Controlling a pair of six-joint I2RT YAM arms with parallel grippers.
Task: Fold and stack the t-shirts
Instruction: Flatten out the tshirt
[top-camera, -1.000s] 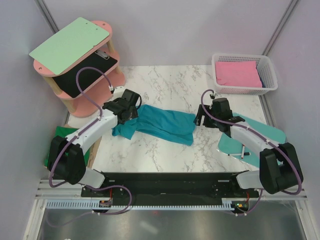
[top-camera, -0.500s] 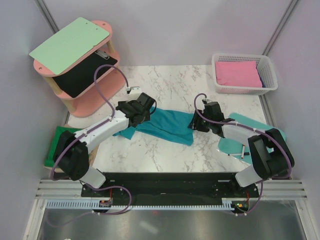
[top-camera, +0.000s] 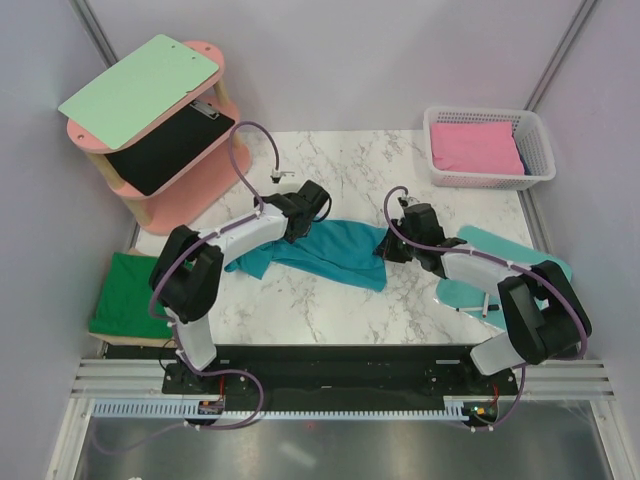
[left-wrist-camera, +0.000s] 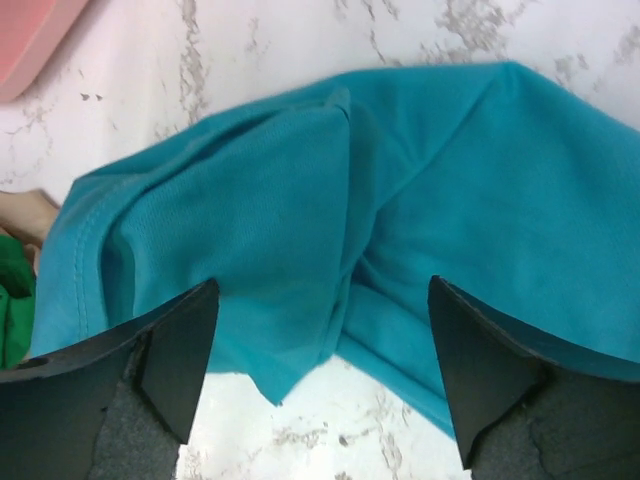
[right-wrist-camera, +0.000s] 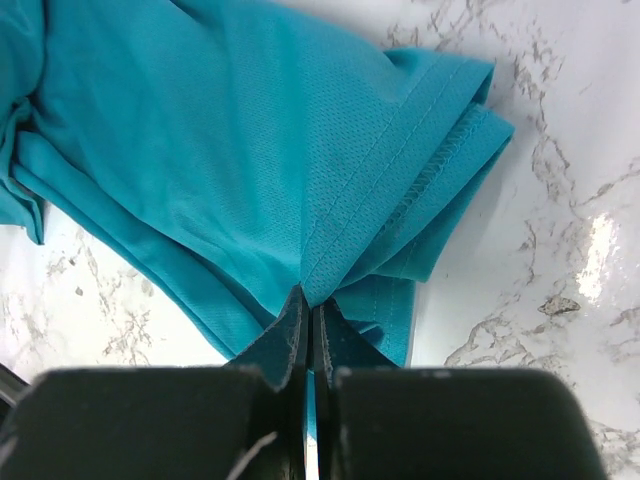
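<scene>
Right tool (right-wrist-camera: 308, 318) is pinching the right hem of the crumpled teal-blue cloth t-shirt (top-camera: 325, 250) | left tool (left-wrist-camera: 322, 345) is hovering open above its left end | shirt is lying left-to-right

The right gripper (right-wrist-camera: 308, 303) has slid left and pinched shut on the right hem of the teal-blue t-shirt (top-camera: 335, 250) (its jaws stood wide a second ago). The left gripper (top-camera: 305, 205) has swung away from the left edge of the table (top-camera: 340, 165), over the shirt's left end.
</scene>
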